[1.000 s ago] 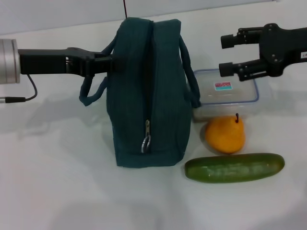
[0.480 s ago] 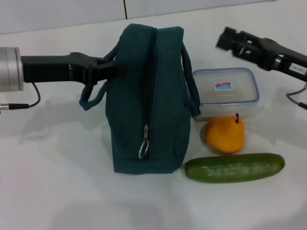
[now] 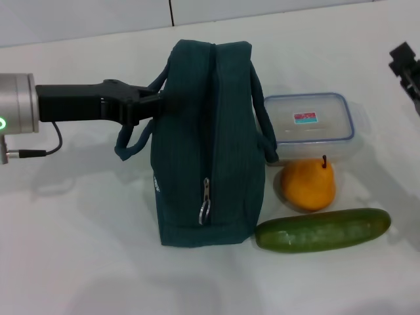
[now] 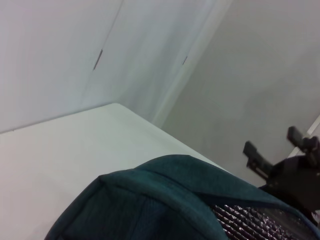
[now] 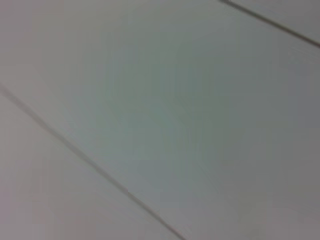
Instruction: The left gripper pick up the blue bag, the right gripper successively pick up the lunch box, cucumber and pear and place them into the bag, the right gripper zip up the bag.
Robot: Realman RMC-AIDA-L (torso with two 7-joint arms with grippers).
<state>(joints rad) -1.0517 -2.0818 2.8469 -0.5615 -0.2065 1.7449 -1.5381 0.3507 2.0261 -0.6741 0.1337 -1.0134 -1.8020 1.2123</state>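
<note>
So the blue bag [image 3: 209,141] is the biggest thing here, standing upright at the middle of the white table [image 3: 79,262], its long axis running from twelve o'clock to six, with the zipper line along the top and the pull [image 3: 205,209] hanging at the six o'clock end. The left wrist view shows silver lining through a gap at the bag's mouth, so it looks at least partly unzipped. The left gripper [image 3: 152,105] reaches in from nine o'clock and is clamped on the bag at the near handle [image 3: 131,141], on its upper left flank.

Next in size, the cucumber [image 3: 323,230] lies at about four o'clock from the bag, its length running nine to three, its near end almost touching the bag's corner. The lunch box [image 3: 314,126], lidded, sits at three o'clock from the bag, just beside the far handle. The pear [image 3: 308,184] stands between box and cucumber, touching or nearly touching the box.

The right gripper [image 3: 407,69] shows only as a dark sliver at the two o'clock edge; I cannot tell whether it is wide or narrow. The lunch box lies toward eight o'clock from it, and it is clearly the nearer arm. Its reach should probably come down over the lid.
</note>
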